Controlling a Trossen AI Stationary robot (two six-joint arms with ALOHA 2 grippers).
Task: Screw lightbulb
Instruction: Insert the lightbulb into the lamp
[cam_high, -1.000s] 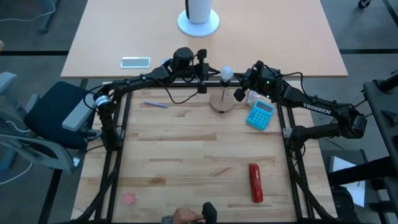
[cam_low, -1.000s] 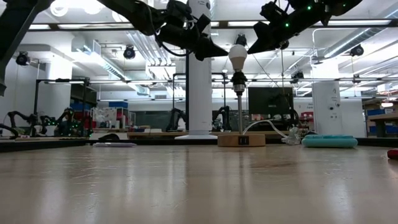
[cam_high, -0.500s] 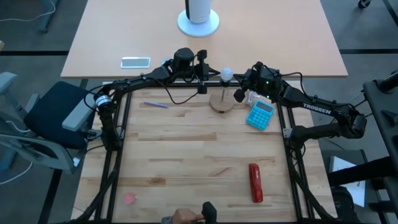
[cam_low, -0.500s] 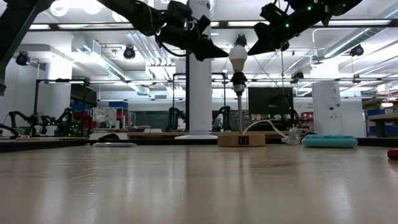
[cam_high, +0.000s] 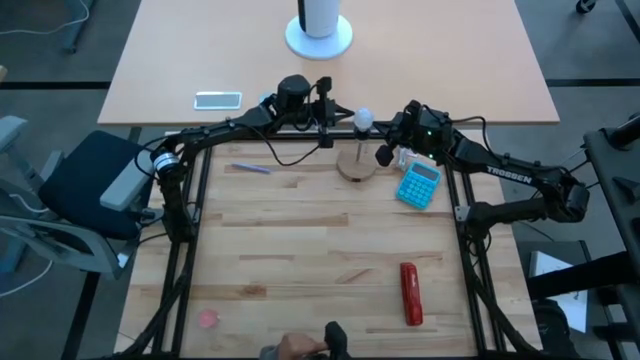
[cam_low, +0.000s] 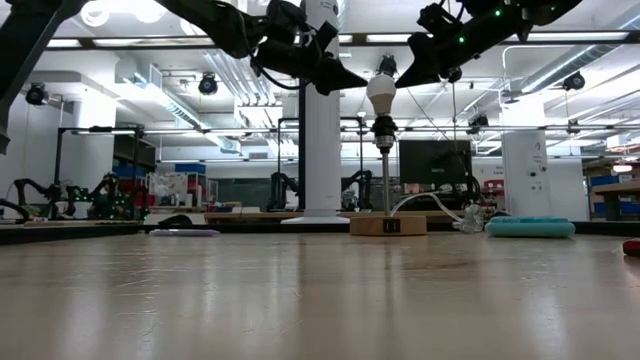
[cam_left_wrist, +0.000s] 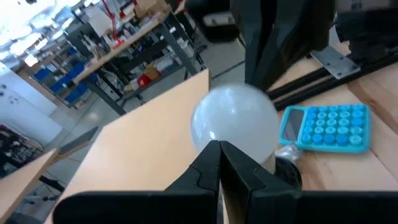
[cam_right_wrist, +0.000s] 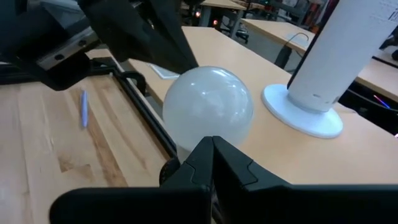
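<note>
The small white frosted lightbulb (cam_low: 381, 92) stands upright with its narrow screw end in the dark socket atop a thin post (cam_low: 385, 175). The post rises from a round wooden disc (cam_high: 355, 165) at the table's far middle. My left gripper (cam_low: 360, 84) is shut and level with the bulb, on the bulb's left side in the high view (cam_high: 343, 113). My right gripper (cam_low: 402, 80) is shut on the bulb's right side (cam_high: 380, 125). Each wrist view shows the bulb (cam_left_wrist: 235, 121) (cam_right_wrist: 208, 106) right behind that arm's closed fingertips. My left gripper's shut fingertips (cam_left_wrist: 219, 149) lie against the bulb's rounded side (cam_low: 370, 88), coming slanting down from the table's left; whether they truly touch, I cannot tell. My right gripper's shut fingertips (cam_right_wrist: 213, 144) lie against the opposite rounded side (cam_low: 393, 86), slanting down from the right; touching or a hair apart, I cannot tell.
A blue calculator (cam_high: 418, 184) lies right of the disc, under the right arm. A large white cylinder (cam_high: 319, 25) on a round base and a phone (cam_high: 218, 99) are on the far table. A purple pen (cam_high: 248, 168) and a red object (cam_high: 410, 293) lie on the wooden table.
</note>
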